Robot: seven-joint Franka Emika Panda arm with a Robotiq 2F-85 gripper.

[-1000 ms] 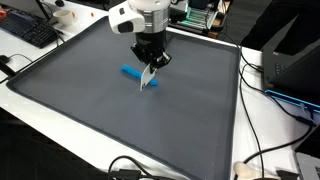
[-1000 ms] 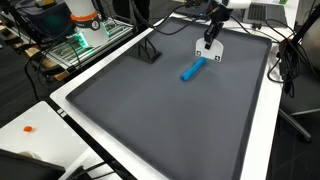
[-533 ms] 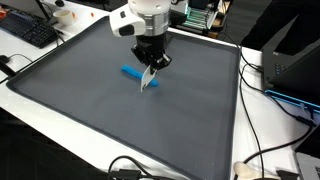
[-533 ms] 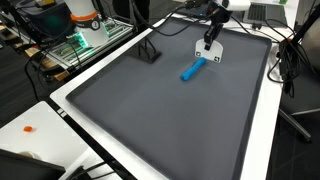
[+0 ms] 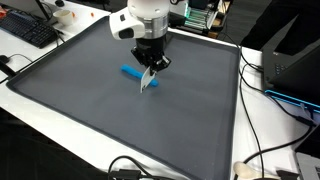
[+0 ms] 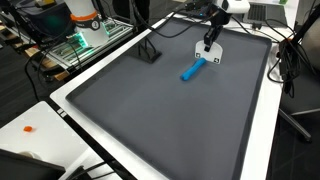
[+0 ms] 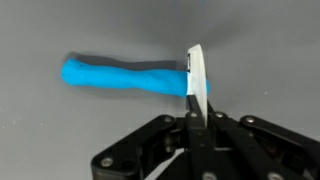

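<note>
My gripper [image 5: 150,70] is shut on a thin white card-like piece [image 5: 149,80], also seen edge-on in the wrist view [image 7: 196,78] and in an exterior view [image 6: 213,56]. It holds the piece upright just above the dark grey mat [image 5: 90,95]. A blue cylinder [image 5: 131,72] lies flat on the mat right beside the white piece; in the wrist view [image 7: 120,76] its end passes under the piece. It also shows in an exterior view [image 6: 192,69].
The mat [image 6: 150,110] has a dark grey raised border. A small black stand [image 6: 150,52] sits on the mat. A keyboard [image 5: 28,30] lies beyond one edge. Cables [image 5: 262,90] and electronics [image 6: 85,35] line the mat's edges.
</note>
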